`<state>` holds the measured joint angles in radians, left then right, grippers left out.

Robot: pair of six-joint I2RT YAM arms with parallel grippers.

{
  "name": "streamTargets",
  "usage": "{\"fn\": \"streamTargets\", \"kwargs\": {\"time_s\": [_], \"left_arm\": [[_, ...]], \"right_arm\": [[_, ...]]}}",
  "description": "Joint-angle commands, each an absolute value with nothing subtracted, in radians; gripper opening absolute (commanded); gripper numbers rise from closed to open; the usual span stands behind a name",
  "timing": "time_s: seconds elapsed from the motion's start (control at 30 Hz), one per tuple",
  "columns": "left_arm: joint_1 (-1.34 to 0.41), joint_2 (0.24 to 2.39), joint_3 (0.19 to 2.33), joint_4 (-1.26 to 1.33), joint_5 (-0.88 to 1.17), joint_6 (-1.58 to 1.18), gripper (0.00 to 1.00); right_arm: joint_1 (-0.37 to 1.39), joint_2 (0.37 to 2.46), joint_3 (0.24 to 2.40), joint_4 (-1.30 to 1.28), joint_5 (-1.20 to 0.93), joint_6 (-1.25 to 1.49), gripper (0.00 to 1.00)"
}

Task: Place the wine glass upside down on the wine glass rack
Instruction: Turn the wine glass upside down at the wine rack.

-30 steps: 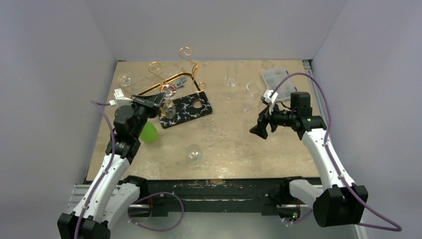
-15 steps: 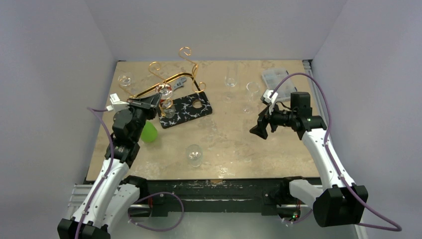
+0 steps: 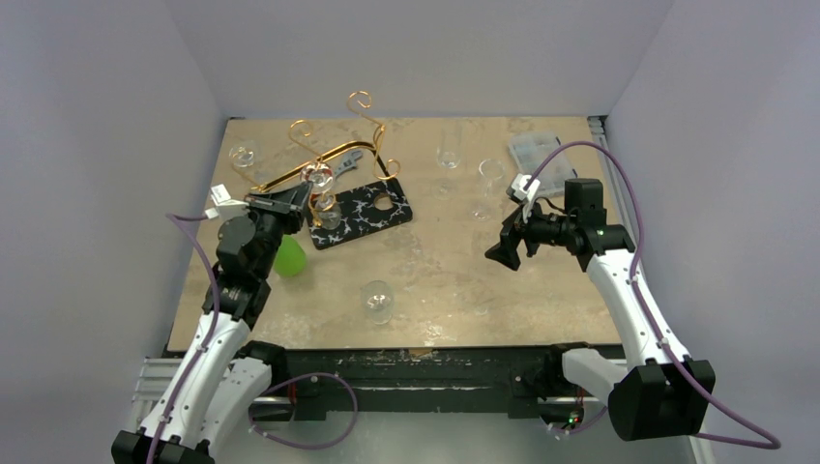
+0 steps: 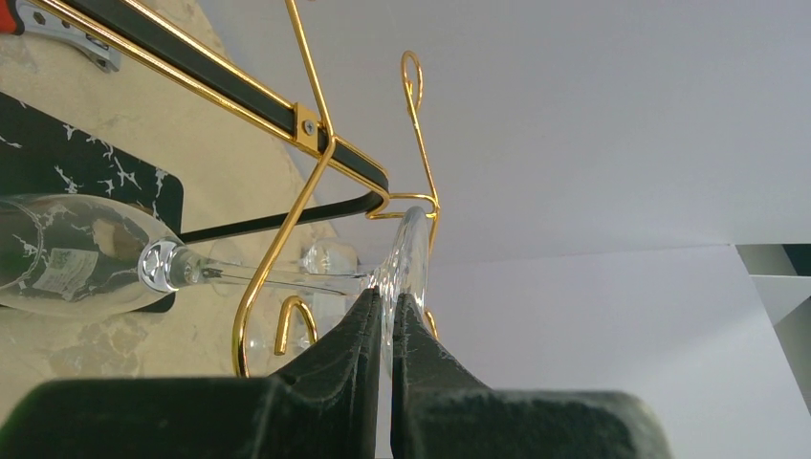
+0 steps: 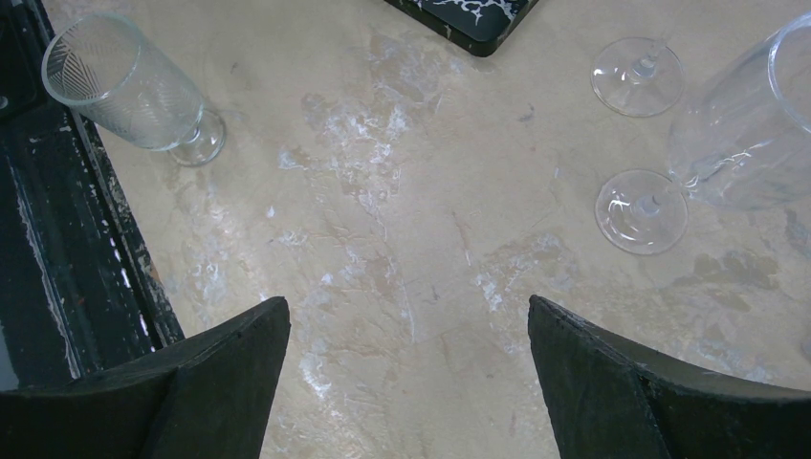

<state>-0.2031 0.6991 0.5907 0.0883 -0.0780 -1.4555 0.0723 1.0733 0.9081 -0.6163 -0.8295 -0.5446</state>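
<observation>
My left gripper (image 3: 302,193) (image 4: 384,304) is shut on the foot of a clear wine glass (image 4: 76,253), held upside down with its bowl (image 3: 327,216) hanging over the black board. The glass stem (image 4: 277,277) passes by a curled loop of the gold wire wine glass rack (image 4: 311,134) (image 3: 329,155); the foot (image 3: 316,177) is level with the rack's low arm. I cannot tell whether the foot rests on the wire. My right gripper (image 3: 503,251) (image 5: 409,320) is open and empty above bare table.
A black white-veined board (image 3: 372,211) lies under the rack. A green ball (image 3: 288,257) sits by my left arm. A footed glass stands near front centre. Wine glasses (image 3: 448,147) (image 3: 490,184) stand back right, one (image 3: 242,155) back left. A clear box (image 3: 537,150) sits far right.
My left gripper has lifted the glass slightly and drawn it left, toward the rack's low loop. My right arm has not moved.
</observation>
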Motion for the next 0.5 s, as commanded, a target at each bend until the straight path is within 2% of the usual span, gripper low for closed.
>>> {"fn": "streamTargets", "kwargs": {"time_s": [0.0,0.47], "left_arm": [[-0.195,0.67,0.588,0.187,-0.075,-1.475,0.0],[-0.195,0.648,0.585,0.167,-0.066,-1.482,0.0]], "right_arm": [[0.07,1.059,0.911,-0.611,-0.84,-0.563,0.91],[0.07,1.056,0.911,-0.611,-0.839,-0.563,0.91]]}}
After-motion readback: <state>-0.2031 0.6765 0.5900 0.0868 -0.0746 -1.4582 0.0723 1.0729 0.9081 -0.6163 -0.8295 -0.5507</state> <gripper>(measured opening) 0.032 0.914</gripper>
